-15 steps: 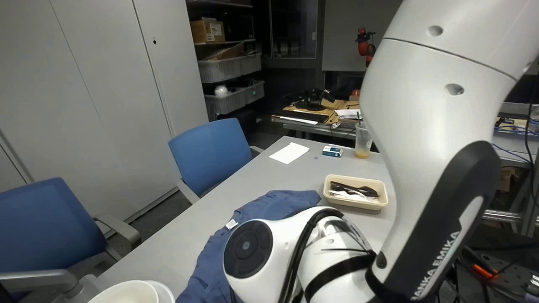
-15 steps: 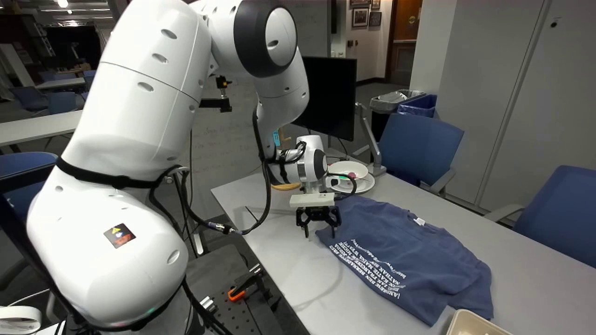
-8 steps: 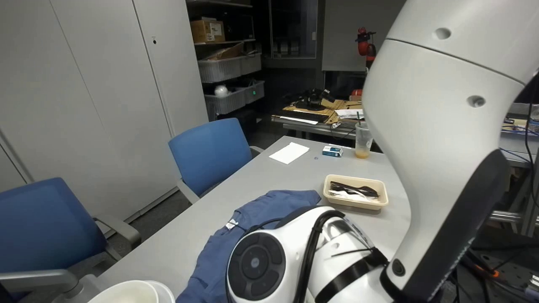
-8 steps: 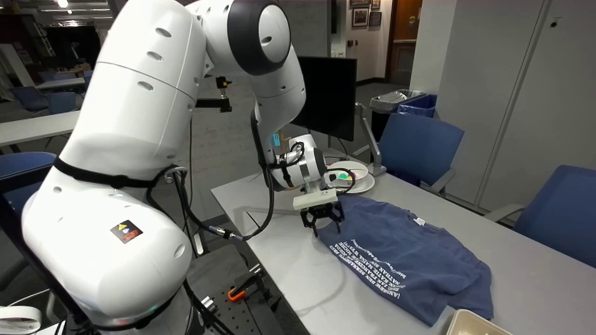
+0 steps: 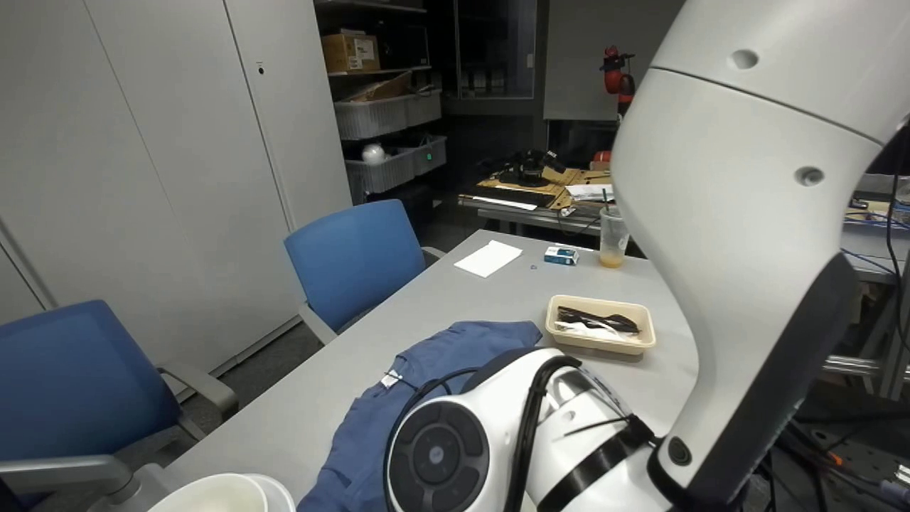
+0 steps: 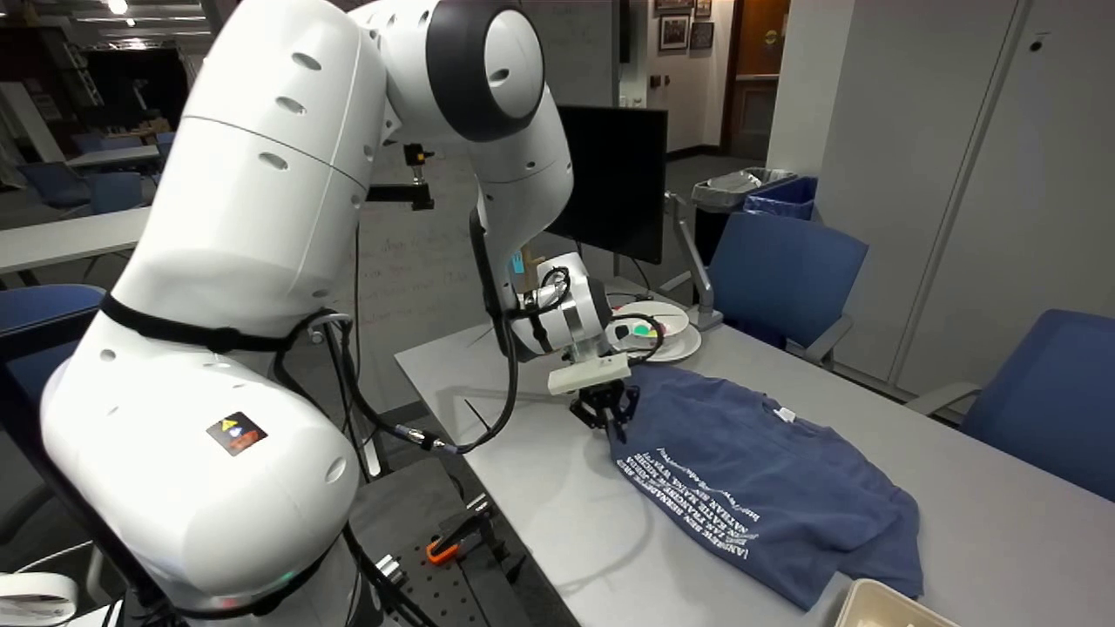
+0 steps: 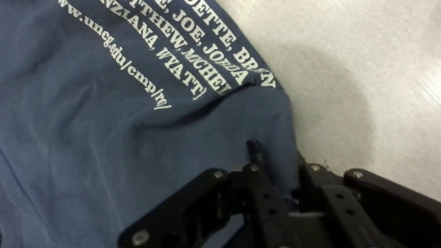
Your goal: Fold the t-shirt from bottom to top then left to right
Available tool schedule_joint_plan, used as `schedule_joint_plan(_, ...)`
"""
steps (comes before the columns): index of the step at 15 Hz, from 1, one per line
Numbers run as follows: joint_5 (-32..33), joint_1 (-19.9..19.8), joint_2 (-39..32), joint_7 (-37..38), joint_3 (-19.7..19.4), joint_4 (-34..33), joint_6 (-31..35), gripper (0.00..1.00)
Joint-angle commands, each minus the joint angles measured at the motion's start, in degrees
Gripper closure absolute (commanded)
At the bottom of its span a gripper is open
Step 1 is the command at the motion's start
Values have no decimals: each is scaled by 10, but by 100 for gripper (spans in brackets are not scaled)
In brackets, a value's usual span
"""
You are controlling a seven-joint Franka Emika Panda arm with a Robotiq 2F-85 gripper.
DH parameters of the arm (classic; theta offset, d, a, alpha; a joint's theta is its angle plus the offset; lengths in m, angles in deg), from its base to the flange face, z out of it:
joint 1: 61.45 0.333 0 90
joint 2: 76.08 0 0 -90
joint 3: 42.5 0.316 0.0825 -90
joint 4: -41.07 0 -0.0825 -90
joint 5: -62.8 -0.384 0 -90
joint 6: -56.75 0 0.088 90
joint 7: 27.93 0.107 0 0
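The black two-fingered hand (image 7: 277, 155) of a white robot arm (image 6: 261, 192) points down at a navy t-shirt (image 6: 766, 470), its fingers (image 7: 260, 187) drawn close together with a fold of the cloth pinched between them. The held spot is at a corner of the t-shirt, next to the end of its white block lettering (image 7: 164, 58), and in the wrist view the fabric creases around it. The rest of the t-shirt lies spread on a pale grey tabletop (image 6: 601, 549), with the lettering along one edge and a small white collar tag (image 6: 785, 415) at the opposite edge. Near the gripped end, a white bowl (image 6: 645, 307) with colourful bits (image 6: 642, 331) inside sits on a white plate (image 6: 685, 346). Just beside the t-shirt's other end is a beige tray (image 5: 600, 345) holding dark and white items (image 5: 597, 320) too jumbled to name. Farther along, an exterior view shows a flat white sheet (image 5: 489, 258), a small blue-and-white box (image 5: 561, 255) and a clear cup (image 5: 613, 238) with orange liquid (image 5: 611, 262) at the bottom. In both exterior views, blue chairs (image 5: 355, 259) stand along one side of the tabletop, in front of tall grey cabinets (image 5: 178, 178). Past the bowl stands a black monitor (image 6: 610, 183), and shelves (image 5: 384, 72) in the dim background hold plastic bins (image 5: 377, 119) and a cardboard box (image 5: 339, 53).
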Motion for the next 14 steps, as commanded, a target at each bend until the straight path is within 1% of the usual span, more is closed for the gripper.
schedule_joint_plan(1, -4, -9, 2, -2, 18, -6, -9, 100)
schedule_joint_plan(3, -46, -34, 16, -44, 50, -3, -21, 100)
schedule_joint_plan(6, -167, -92, 40, -135, 103, -7, -65, 99)
schedule_joint_plan(7, -201, -100, 47, -153, 107, -12, -81, 99)
schedule_joint_plan(9, -246, -121, 65, -171, 102, -22, -103, 99)
schedule_joint_plan(11, -277, -142, 87, -168, 87, -21, -109, 99)
schedule_joint_plan(13, -279, -157, 114, -135, 58, -3, -87, 99)
schedule_joint_plan(14, -269, -163, 130, -118, 39, 12, -72, 99)
